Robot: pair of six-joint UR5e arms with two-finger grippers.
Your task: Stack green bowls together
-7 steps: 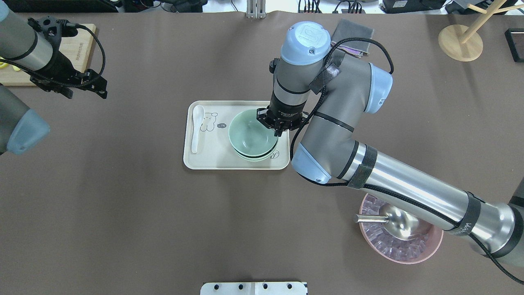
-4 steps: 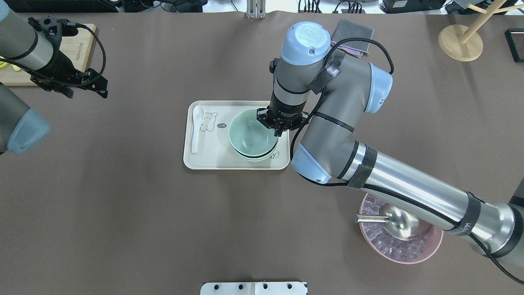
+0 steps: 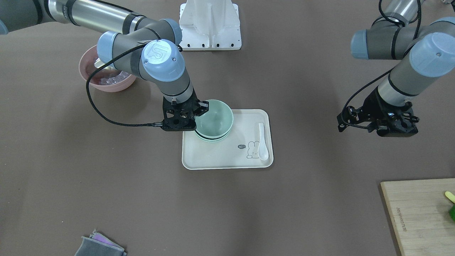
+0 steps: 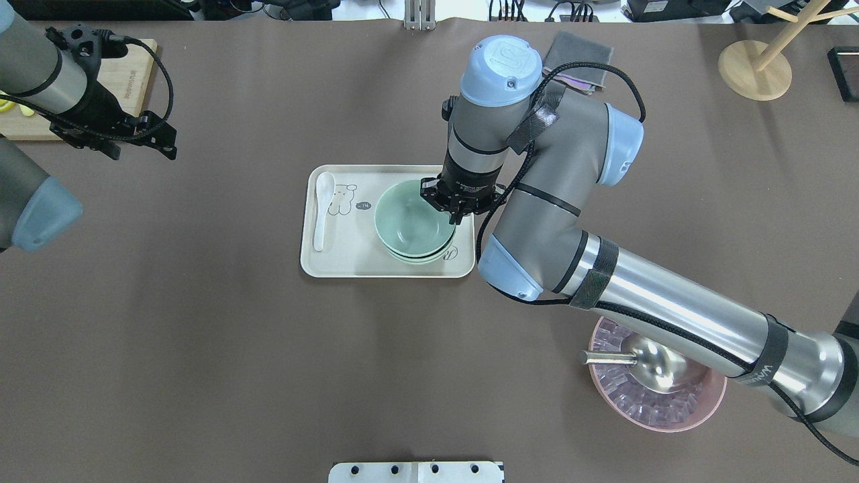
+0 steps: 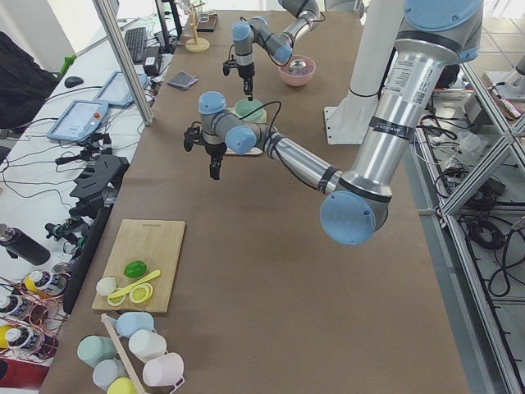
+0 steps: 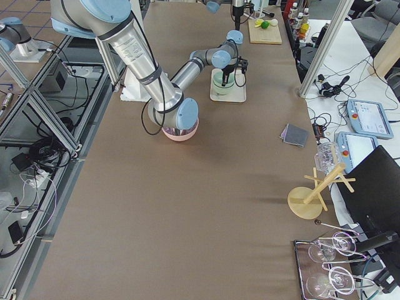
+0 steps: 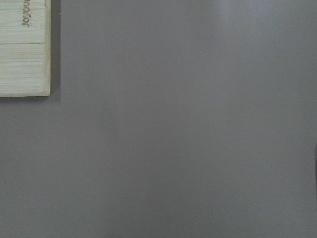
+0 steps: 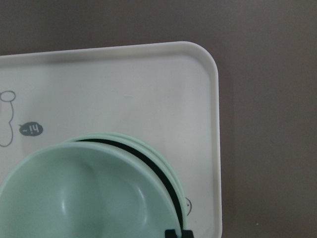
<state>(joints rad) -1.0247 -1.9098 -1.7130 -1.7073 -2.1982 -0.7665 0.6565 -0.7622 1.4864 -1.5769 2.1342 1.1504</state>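
**Asker:** What can't you make out?

**Me:** My right gripper sits mostly under its own wrist in the overhead view. The right wrist camera catches only two black fingertips at its lower edge, and it cuts off the top bowl at the bottom and left. The left wrist view shows only bare table and a corner of the cutting board, but my left gripper has its jaws wide open. It hangs over bare table, well apart from the tray.

**Asker:** And the right jaws?

**Me:** They are narrowed onto the top bowl's rim, on the side nearest my right arm.

**Asker:** Where are the green bowls?

**Me:** They are nested on the tray, at the end away from the white spoon. Under the top one I count two more rims.

**Asker:** Which way do they point?

**Me:** They are round, so there is no long axis, and all the mouths face up. A dark gap shows between the top bowl and the next rim on my fingers' side. I cannot tell whether the top bowl is tilted. The tray's long side runs across the table in front of me, left to right.
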